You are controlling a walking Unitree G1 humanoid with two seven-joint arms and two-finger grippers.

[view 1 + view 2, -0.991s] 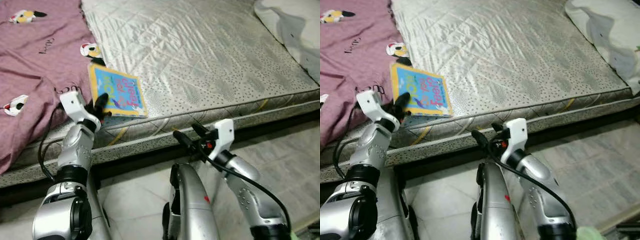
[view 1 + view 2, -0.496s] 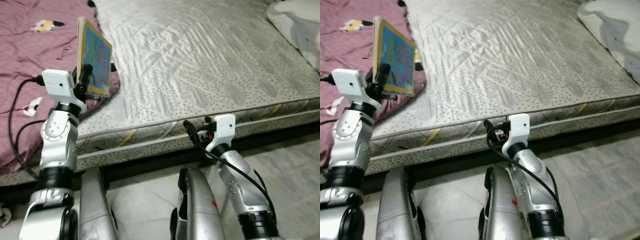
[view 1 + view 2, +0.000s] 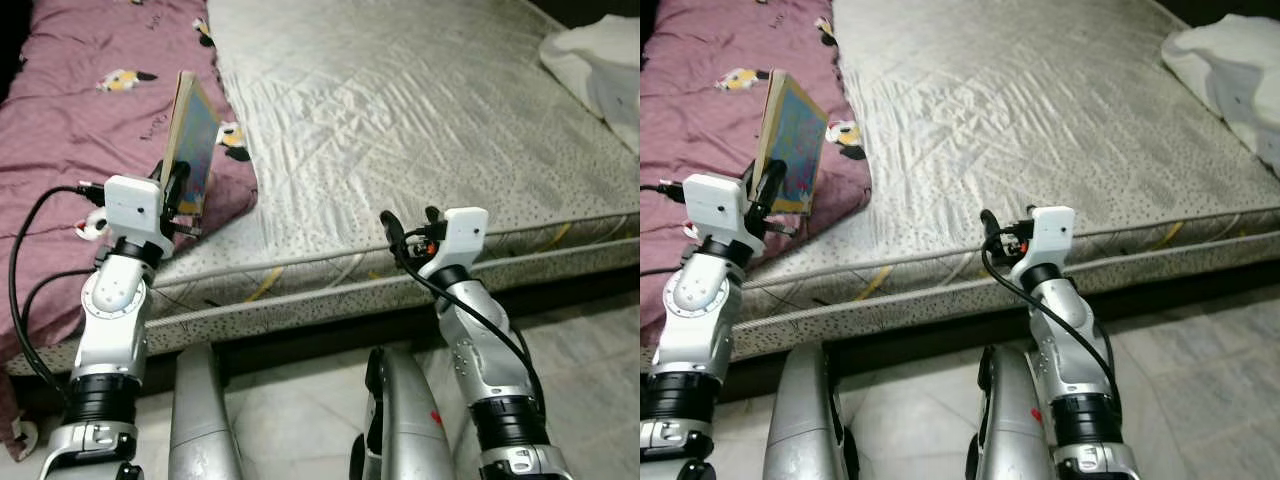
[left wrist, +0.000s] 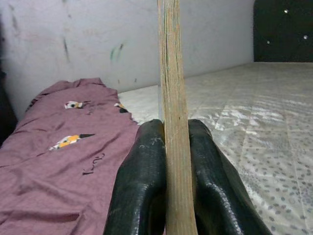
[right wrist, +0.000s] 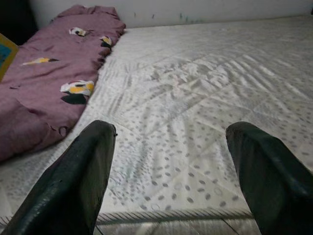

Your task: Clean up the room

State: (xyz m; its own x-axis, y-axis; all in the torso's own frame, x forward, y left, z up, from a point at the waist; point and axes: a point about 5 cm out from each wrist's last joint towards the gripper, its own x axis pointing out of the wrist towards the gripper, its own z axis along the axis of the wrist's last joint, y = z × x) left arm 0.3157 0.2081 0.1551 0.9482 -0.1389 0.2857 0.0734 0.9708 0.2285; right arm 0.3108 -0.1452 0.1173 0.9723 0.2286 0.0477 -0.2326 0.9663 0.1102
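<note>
A thin picture book [image 3: 193,142] with a blue cover and yellow border stands upright on edge above the pink blanket [image 3: 90,120], clamped in my left gripper [image 3: 176,190]. Along the left wrist view the book's tan page edge [image 4: 172,122] runs between the two black fingers [image 4: 142,191], which press on both sides of it. My right gripper [image 3: 410,222] hovers at the mattress's front edge, fingers [image 5: 83,181] spread wide with only the quilted mattress [image 5: 205,127] between them.
The bare grey quilted mattress [image 3: 420,130] takes up most of the bed. A white pillow or bundle of bedding [image 3: 600,70] lies at the far right. Grey tiled floor [image 3: 590,340] runs along the bed's front, where my legs [image 3: 400,420] stand.
My left gripper lifted the book off the mattress edge and turned it upright. The camera shifted, so the bed now sits further right. The right gripper rose to the mattress edge.
</note>
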